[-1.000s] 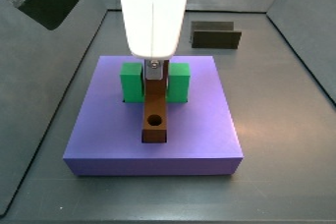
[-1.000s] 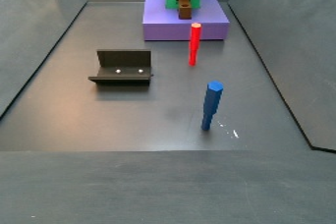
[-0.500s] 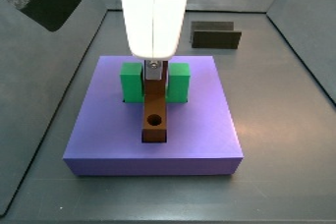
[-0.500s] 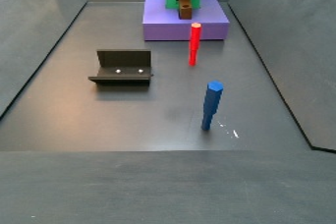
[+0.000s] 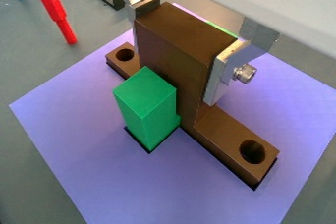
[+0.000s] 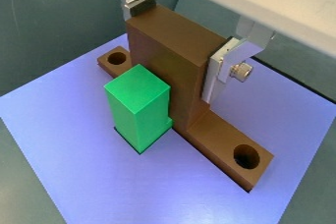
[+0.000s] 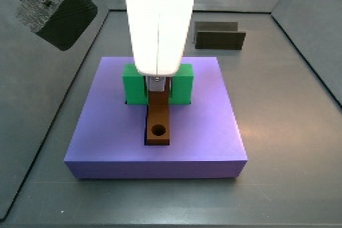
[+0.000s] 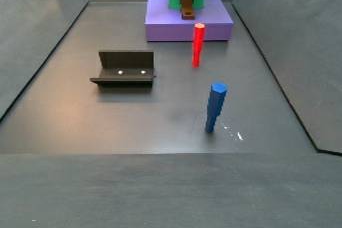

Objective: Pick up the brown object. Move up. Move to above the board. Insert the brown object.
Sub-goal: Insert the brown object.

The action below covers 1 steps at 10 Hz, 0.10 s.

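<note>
The brown object stands with its long flat bar in the groove of the purple-blue board. Its upright chunk rises beside the green block. My gripper is shut on the top of that chunk, one silver finger on each side, as both wrist views show. In a side view the gripper hangs under the white arm, over the green block. The brown bar with its round hole runs toward the board's front edge.
A red peg stands just off the board. A blue peg stands farther out on the grey floor. The dark fixture sits to the side, and shows behind the board as the fixture.
The white arm reaches lower in the side view than half a second ago. The brown object's bar lies lower in the groove.
</note>
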Motion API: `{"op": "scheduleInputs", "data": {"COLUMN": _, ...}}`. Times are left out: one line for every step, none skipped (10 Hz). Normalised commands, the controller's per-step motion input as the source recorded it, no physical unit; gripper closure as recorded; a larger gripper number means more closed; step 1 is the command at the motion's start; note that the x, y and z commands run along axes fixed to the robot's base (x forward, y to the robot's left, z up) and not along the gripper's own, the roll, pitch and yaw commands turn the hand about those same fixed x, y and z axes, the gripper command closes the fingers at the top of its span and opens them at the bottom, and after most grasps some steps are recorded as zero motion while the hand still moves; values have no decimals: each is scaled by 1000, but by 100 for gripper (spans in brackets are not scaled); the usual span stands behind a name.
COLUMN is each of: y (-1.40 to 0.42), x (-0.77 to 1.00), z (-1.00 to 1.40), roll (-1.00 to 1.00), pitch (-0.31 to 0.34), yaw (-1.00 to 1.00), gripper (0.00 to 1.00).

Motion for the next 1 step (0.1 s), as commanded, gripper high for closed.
{"op": "scheduleInputs", "data": {"y": 0, "x": 0, "z": 0, "roll": 0, "pitch": 0, "yaw": 0, "gripper": 100}}
